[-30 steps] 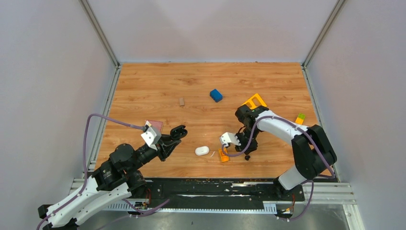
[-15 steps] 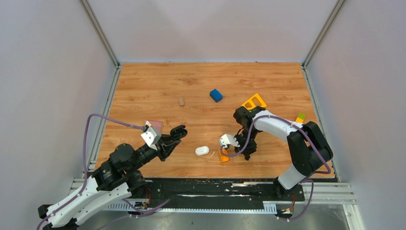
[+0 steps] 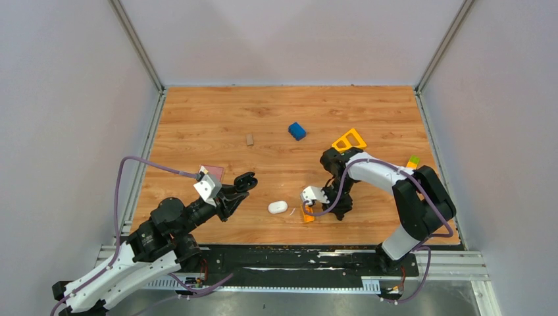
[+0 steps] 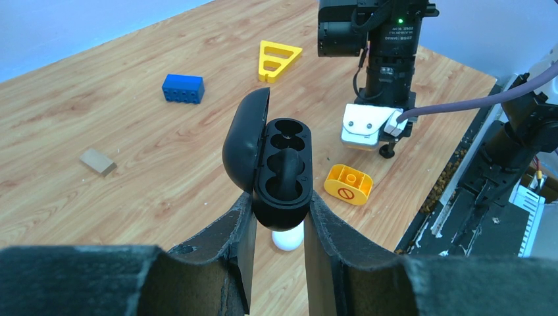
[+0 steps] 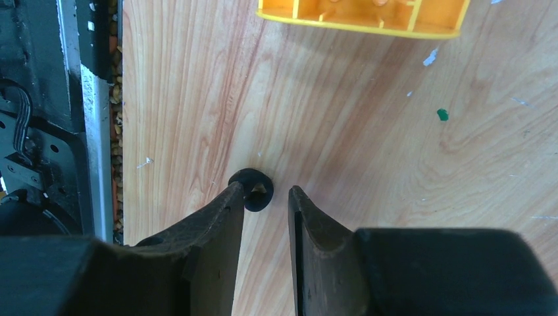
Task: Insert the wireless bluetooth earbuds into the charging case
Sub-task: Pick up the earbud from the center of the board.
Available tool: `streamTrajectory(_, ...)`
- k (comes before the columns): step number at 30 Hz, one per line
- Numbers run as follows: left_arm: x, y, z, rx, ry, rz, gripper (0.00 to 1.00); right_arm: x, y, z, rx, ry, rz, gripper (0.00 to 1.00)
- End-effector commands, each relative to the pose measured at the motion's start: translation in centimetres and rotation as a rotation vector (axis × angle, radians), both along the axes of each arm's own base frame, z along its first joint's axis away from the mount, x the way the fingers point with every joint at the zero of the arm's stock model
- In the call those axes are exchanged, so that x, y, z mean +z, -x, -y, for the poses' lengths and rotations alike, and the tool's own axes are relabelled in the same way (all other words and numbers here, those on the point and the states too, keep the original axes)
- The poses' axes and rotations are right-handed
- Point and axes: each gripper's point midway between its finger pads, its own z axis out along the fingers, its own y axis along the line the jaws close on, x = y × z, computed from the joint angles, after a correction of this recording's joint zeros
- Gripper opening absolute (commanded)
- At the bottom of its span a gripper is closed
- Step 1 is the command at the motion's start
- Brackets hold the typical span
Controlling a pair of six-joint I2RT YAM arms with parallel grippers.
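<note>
- Left fingers (image 4: 238, 242) clamped on an open black case (image 4: 284, 172), centre of the frame.
- Right fingers (image 5: 310, 227) apart above the bench (image 5: 368, 131); small black earbud (image 5: 252, 189) lies at one fingertip, centre-left.

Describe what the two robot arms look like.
The left arm and right arm have white links and black joints. A purple cable loops along each, and a white camera block sits at each wrist. The jaws are black, curved and tapering.

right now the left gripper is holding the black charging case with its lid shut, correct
No: the lid stands open, not shut, as the left wrist view shows. The left gripper does hold the black charging case.
</note>
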Motion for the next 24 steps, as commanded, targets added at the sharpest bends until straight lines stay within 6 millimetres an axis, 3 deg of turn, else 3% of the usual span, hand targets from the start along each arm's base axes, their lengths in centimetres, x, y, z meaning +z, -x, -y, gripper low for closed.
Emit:
streamTrajectory(1, 0.8, 0.0, 0.1, -0.004, 0.024, 0.01, 0.01, -0.2, 0.7, -0.3, 0.022, -0.023, -0.022, 0.32)
streamTrajectory(15, 0.7, 0.0, 0.2, -0.005, 0.024, 0.007, 0.01, 0.1, 1.6, 0.4, 0.02, -0.012, -0.029, 0.27)
streamTrajectory(24, 0.7, 0.1, 0.2, -0.006, 0.025, 0.006, 0.01, 0.6, 0.9, 0.1, -0.001, -0.011, -0.007, 0.25)
